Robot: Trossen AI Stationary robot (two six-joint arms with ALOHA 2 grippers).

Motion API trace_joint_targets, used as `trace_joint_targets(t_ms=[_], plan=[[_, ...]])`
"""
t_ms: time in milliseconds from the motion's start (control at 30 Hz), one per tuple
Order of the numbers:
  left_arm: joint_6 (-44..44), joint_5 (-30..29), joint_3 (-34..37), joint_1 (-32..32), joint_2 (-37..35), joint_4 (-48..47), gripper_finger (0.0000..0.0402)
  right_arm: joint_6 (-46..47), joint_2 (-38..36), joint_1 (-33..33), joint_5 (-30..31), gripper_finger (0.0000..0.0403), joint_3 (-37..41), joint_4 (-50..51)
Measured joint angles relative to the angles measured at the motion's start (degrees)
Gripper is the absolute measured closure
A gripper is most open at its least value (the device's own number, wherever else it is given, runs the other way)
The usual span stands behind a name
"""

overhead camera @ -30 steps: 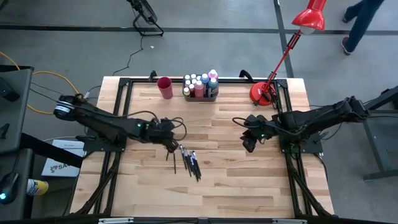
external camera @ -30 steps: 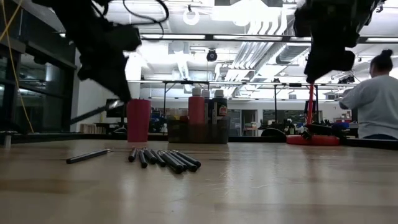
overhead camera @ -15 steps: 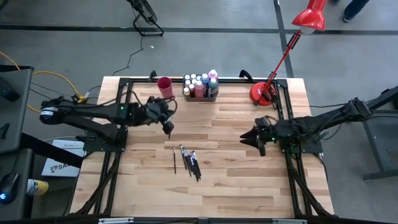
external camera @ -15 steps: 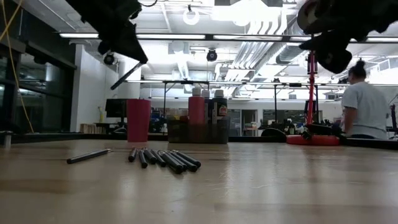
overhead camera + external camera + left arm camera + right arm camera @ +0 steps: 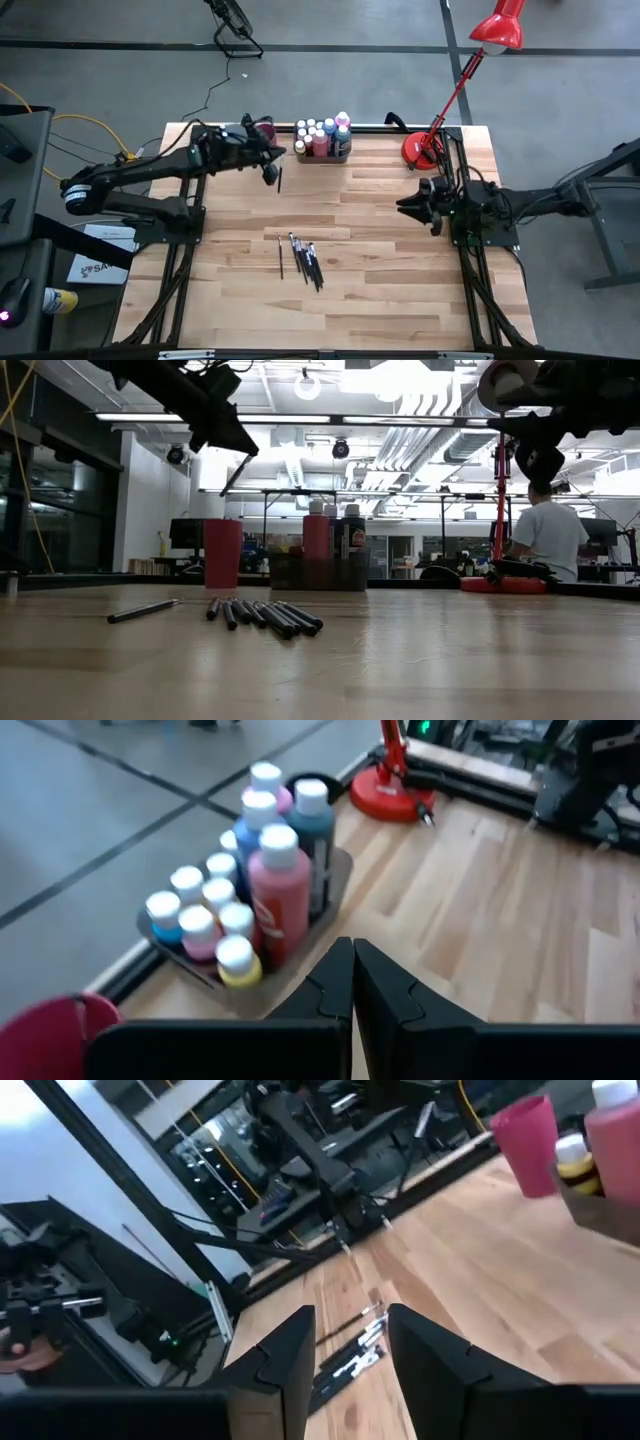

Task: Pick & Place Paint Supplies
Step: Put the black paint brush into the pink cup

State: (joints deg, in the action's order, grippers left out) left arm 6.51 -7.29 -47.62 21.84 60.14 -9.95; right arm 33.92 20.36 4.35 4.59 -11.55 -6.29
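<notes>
One paintbrush pinched in my left end effector beside the red cup; bottles fill the tray; right end effector spread.

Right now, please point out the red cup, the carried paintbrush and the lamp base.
red cup (image 5: 222, 553), low view, middle of its wall
carried paintbrush (image 5: 279, 179), high view, its shaft
lamp base (image 5: 420, 151), high view, its red disc

Paintbrushes lying on table, red cup behind
</notes>
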Motion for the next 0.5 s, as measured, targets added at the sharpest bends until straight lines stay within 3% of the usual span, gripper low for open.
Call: trace_joint_targets(t_ms=[100, 300, 500], plan=[[-2.39, 3.95, 0.0, 3.71, 0.0, 2.51, 0.0401, -0.91, -1.95, -4.89, -5.69, 0.028, 0.07, 0.14], [-6.36, 6.5, 0.0, 10.34, 0.0, 6.3, 0.0401, -1.21, -2.95, -15.21, -16.91, 0.028, 0.07, 0.23], [-16.24, 9.11, 0.0, 17.57, 0.43, 12.5, 0.0401, -0.71, -2.56, -23.03, -24.72, 0.028, 0.07, 0.07]])
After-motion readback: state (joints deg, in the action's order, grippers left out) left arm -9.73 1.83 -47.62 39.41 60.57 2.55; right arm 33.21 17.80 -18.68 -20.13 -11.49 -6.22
